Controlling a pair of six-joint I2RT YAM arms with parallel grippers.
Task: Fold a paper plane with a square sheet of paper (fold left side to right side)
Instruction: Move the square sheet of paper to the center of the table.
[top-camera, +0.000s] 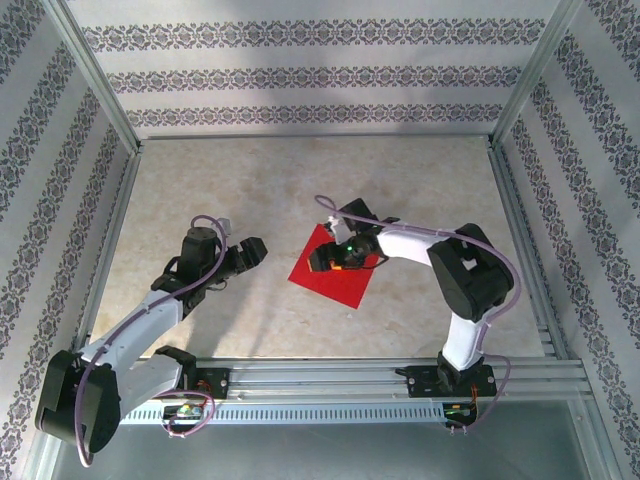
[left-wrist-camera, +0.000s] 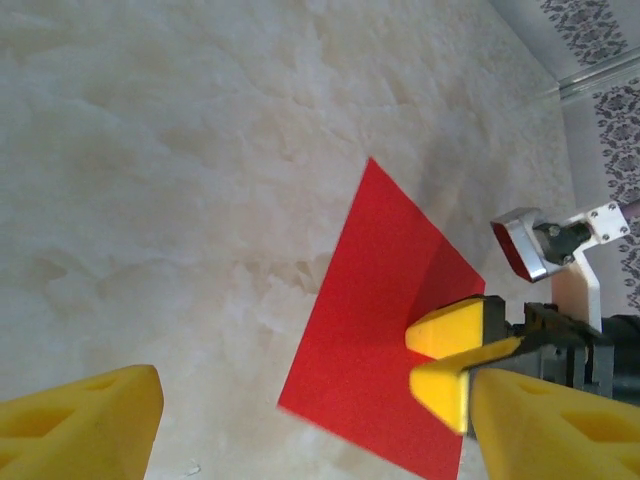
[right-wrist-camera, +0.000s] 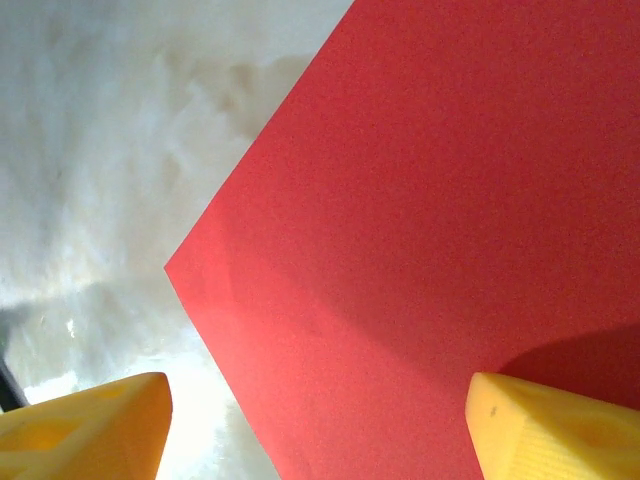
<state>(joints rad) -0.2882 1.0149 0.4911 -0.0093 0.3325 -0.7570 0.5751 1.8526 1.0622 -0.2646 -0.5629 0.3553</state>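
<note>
Seen from above, a pale marble-look table (top-camera: 250, 180) sits inside patterned walls, with a metal rail (top-camera: 330, 378) along its near edge.

At far left, the left arm (top-camera: 150, 315) reaches inward from its base. The left gripper (top-camera: 250, 255) hangs over bare table, clear of the left wall. In the left wrist view its 2 yellow fingers (left-wrist-camera: 90, 425) stand wide apart with nothing between them: it is open and holds nothing. A strip of bare table separates it from the paper.

Just right of centre lies the square sheet of paper (top-camera: 335, 285). It is bright red, flat on the table and turned like a diamond, with 1 corner toward the back wall and 1 toward the rail. All 4 edges look straight and no crease shows. Open table surrounds it, widest toward the back and the left.

The right gripper (top-camera: 325, 260) hovers over the sheet's middle. In the right wrist view its 2 yellow fingers are spread wide: 1 finger (right-wrist-camera: 85, 430) over bare table beyond the sheet's left corner, the other (right-wrist-camera: 555, 430) above the red surface, casting a shadow on it. The gripper is open and grips nothing. Whether a fingertip touches the paper cannot be told.

The right arm (top-camera: 465, 280) bends back from there to its base at the rail, with a band of bare table between it and the right wall.
</note>
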